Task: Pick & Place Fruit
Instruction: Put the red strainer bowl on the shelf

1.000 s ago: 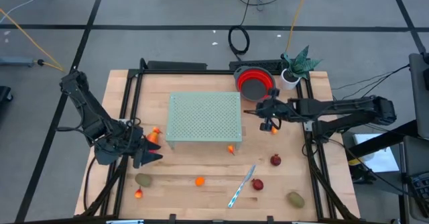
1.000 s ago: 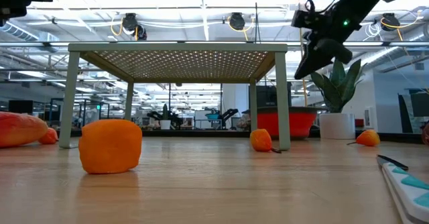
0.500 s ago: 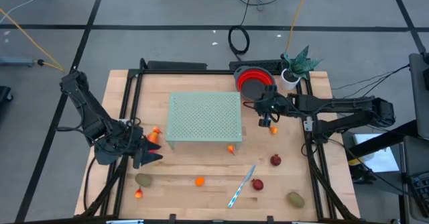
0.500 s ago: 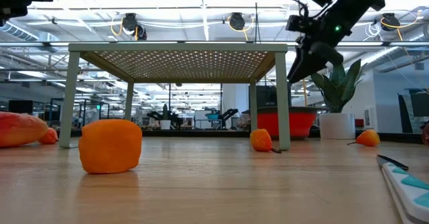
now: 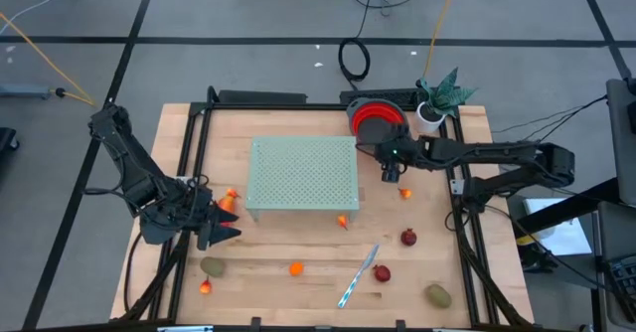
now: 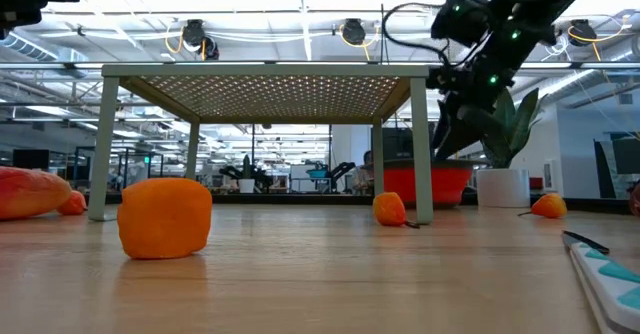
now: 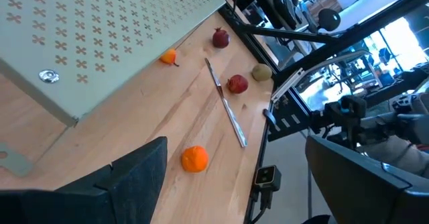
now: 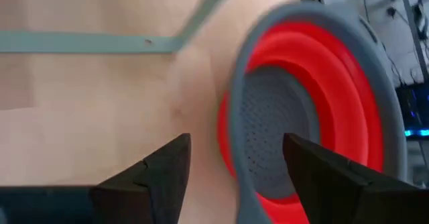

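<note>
Our right gripper point(image 5: 391, 170), jaws spread and empty, hangs just beside the bowl point(image 5: 379, 121), the nearest fruit point(image 5: 404, 194) lying close on its side away from the bowl, while our left gripper point(image 5: 221, 225), jaws wide, waits far off across the table.

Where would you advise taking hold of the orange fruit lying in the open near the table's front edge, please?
I would take the orange fruit across its middle, coming straight down from above. It looks small and roundish, sits alone on bare wood, and nothing touches it; the knife lies well to one side. The left claw stands open and nearer, so it seems the likelier choice.
</note>
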{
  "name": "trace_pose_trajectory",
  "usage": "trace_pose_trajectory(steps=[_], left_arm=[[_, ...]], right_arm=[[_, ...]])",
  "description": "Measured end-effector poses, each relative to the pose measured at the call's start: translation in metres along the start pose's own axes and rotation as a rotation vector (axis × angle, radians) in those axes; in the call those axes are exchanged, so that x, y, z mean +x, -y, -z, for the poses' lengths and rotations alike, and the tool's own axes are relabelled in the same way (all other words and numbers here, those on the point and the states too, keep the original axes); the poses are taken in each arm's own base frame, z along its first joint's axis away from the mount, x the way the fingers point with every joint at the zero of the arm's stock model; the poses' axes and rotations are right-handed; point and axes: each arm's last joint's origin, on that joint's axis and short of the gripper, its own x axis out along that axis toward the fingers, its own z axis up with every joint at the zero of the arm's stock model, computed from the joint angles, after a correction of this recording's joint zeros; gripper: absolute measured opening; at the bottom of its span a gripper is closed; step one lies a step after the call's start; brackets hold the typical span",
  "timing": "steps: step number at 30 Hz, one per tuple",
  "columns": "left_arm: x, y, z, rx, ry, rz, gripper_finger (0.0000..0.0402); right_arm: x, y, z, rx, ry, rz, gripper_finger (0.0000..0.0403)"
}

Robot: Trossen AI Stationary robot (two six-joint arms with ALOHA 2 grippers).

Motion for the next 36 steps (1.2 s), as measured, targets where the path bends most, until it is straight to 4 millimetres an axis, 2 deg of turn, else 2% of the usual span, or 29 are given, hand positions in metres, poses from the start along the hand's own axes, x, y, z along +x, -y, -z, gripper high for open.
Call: trace_pose_trajectory(steps=[5,13,19,27,36], left_arm=[[0.0,0.0,0.0,-0.001,0.0,0.0,0.0351],[0.0,0.0,0.0,-0.006,0.0,0.0,0.0351],[0.0,0.0,0.0,-0.007,0.001,0.002,0.0351],[0.0,0.0,0.0,-0.004,0.001,0.005,0.0351],[0.0,0.002,-0.001,-0.006,0.006,0.017,0.0351]], right_arm=[[0.016,0.007,0.005,-0.003,-0.049,0.013,0.0224],[0.028,0.006,0.008,-0.036,-0.077,-0.024,0.0202],[0.034,0.004,0.01,-0.048,-0.11,-0.029,0.0149],[0.034,0.007,0.011,0.002,-0.124,0.008,0.0028],[0.03,0.01,0.011,0.02,-0.129,0.063,0.0017]])
